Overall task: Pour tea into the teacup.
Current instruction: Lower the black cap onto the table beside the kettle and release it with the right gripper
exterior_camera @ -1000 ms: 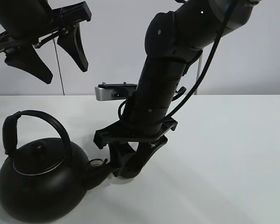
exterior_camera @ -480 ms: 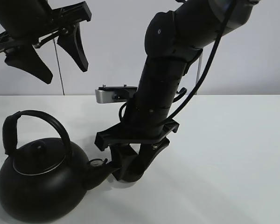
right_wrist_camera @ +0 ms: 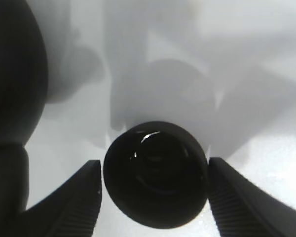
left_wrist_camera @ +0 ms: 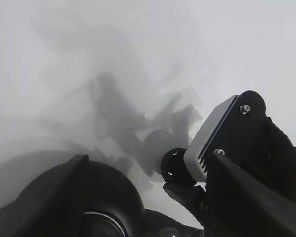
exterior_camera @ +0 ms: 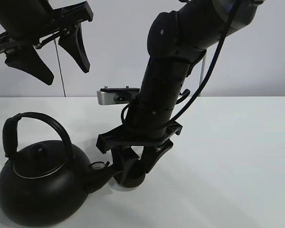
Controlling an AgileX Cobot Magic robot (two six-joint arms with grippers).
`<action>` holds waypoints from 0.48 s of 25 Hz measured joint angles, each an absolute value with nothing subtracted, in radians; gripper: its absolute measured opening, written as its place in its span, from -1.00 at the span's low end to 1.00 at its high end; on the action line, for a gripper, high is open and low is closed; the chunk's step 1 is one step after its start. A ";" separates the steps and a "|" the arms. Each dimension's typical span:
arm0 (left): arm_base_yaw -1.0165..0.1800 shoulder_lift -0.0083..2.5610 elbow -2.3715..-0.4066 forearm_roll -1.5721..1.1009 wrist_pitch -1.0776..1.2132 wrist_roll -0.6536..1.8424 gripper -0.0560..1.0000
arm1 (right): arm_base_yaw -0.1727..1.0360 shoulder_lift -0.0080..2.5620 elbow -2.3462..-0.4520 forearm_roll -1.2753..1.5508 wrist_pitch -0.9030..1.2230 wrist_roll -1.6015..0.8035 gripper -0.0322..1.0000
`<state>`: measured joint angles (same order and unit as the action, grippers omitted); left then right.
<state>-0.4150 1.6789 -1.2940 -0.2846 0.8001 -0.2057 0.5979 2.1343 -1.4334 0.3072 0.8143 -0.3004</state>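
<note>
Right gripper (exterior_camera: 135, 171) is still low, and the teacup (right_wrist_camera: 155, 173) looks set on the table (exterior_camera: 237, 156) at lower centre, beside the spout of the kettle (exterior_camera: 38, 190), placed for pouring (jaws hug both sides; gripping or not, cannot tell), while the left gripper (exterior_camera: 64, 71) hangs wide, empty, upper left.

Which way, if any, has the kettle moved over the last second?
No. The kettle sits where it was: the top of its handle lies equally far below the back edge of the table, and its spout has not shifted.
</note>
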 joint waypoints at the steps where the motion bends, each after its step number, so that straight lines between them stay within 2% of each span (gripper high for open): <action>1: -0.415 1.679 -1.294 -0.285 0.800 -0.206 0.03 | 0.598 2.134 -1.433 0.308 0.814 -0.300 -0.11; 12: -0.415 1.679 -1.294 -0.285 0.799 -0.206 0.03 | 0.598 2.123 -1.438 0.311 0.815 -0.281 -0.10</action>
<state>-0.4150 1.6789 -1.2940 -0.2846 0.7995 -0.2057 0.5979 2.1228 -1.4383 0.3106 0.8146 -0.2814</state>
